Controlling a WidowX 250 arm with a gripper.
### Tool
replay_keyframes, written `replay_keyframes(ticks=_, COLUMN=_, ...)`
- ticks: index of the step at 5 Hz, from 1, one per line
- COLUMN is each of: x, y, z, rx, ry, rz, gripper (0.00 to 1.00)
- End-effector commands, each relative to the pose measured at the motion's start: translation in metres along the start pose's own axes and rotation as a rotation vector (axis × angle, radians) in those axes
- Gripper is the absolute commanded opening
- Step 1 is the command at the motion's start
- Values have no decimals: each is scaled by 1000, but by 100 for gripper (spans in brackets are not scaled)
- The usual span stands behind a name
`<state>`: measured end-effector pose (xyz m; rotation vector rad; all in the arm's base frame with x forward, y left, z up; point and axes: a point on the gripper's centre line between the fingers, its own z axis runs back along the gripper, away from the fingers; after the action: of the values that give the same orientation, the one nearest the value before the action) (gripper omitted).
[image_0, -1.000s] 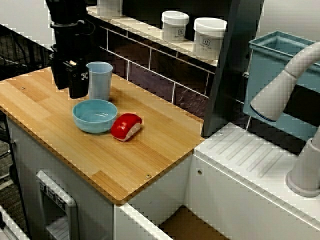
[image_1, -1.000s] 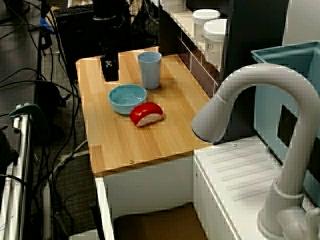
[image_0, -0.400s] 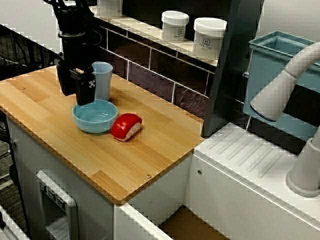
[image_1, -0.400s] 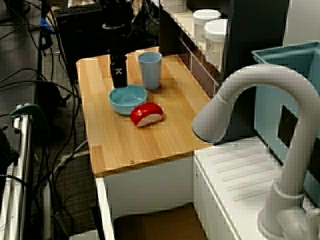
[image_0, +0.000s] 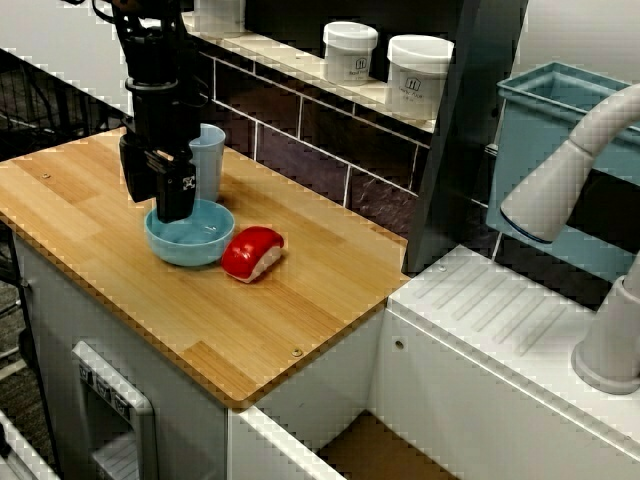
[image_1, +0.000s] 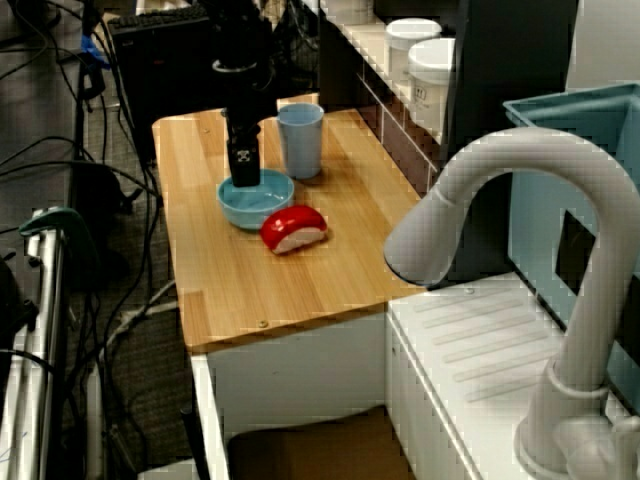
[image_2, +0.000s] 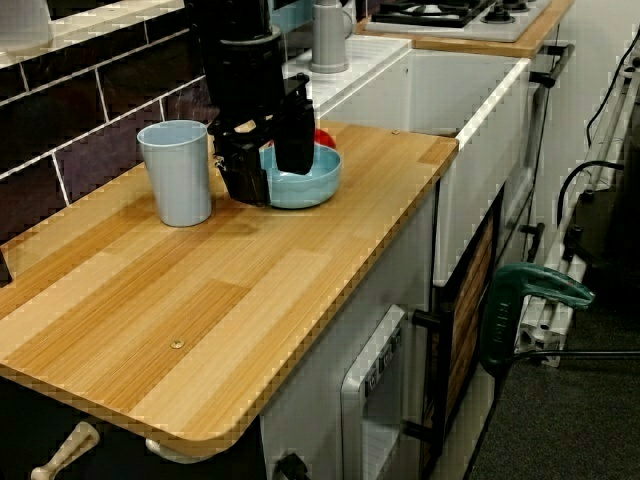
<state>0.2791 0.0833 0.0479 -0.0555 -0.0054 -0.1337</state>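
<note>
Side view. The gripper (image_0: 157, 190), jaws spread wide and holding nothing, has moved from beside the cup (image_0: 210, 160) to over the bowl (image_0: 195, 235). The bowl sits left of centre on the counter (image_0: 300, 300), and the fingers appear to bracket its rim without closing. A red piece (image_0: 252, 252) touches the bowl's right side.

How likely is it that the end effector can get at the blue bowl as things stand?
Quite likely, yes: the open end effector hangs over the bowl, with nothing between them; the cup and the red piece stand off to its sides.
</note>
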Motion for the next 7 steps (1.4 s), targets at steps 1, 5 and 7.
replay_keyframes(ticks=1, x=-11, y=-3, z=2, rx=18, ry=-21, rz=14, gripper=29)
replay_keyframes(ticks=5, x=-19, y=1, z=19, rx=-12, ry=-37, rz=27, gripper=0)
replay_keyframes(ticks=7, x=-27, y=17, z=40, rx=-47, ry=-48, rz=44, gripper=0)
